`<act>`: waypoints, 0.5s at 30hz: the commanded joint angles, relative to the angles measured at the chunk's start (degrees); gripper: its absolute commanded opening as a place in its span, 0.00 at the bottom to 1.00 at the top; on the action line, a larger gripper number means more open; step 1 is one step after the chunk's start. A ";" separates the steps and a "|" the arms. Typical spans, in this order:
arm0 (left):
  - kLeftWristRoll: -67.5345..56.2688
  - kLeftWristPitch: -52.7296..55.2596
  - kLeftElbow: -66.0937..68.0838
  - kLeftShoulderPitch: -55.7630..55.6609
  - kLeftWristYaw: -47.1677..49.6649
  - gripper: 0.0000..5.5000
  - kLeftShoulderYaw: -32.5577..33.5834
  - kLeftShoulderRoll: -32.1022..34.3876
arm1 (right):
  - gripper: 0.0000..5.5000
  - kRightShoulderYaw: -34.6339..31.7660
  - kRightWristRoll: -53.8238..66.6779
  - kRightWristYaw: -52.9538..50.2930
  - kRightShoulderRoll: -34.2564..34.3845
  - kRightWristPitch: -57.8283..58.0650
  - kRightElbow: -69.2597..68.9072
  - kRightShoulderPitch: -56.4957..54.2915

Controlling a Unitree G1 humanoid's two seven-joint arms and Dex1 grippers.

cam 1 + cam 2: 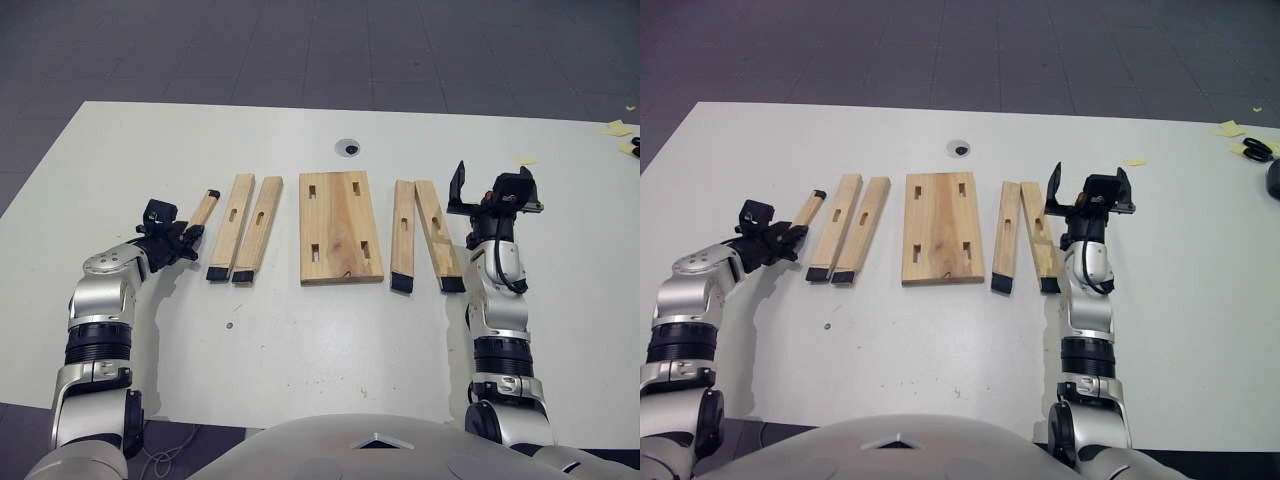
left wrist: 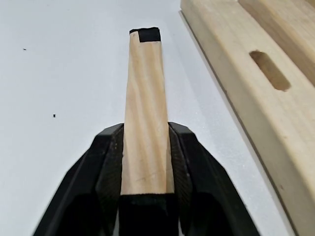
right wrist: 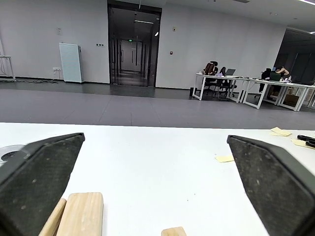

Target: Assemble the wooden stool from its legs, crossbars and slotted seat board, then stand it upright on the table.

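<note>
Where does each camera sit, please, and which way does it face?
Left eye view: on the head, facing forward and down over the table; both arms show.
Right eye view: beside it, same scene.
Left wrist view: on that wrist, along the left gripper, shut on a crossbar.
Right wrist view: level across the table, between the fingers of the open right gripper.
Shared: both eye views show that crossbar.

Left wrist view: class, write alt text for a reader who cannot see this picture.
The left gripper clamps one end of a short wooden crossbar, whose far end is black-tipped, seen against the white table. A longer slotted leg lies beside it.
</note>
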 commanded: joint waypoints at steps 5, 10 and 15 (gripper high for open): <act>-5.06 -7.57 -17.50 -16.36 4.81 0.23 1.34 -5.49 | 0.98 1.37 30.00 13.91 4.03 21.63 -18.91 -6.27; -4.56 -8.33 -23.53 -16.05 -0.48 0.23 -7.41 -7.80 | 0.98 1.65 51.66 15.94 5.70 33.59 -27.56 -6.29; -3.94 -9.43 -25.75 -13.17 -4.73 0.23 -14.54 -10.04 | 0.98 2.30 59.00 13.69 5.81 38.07 -29.12 -7.33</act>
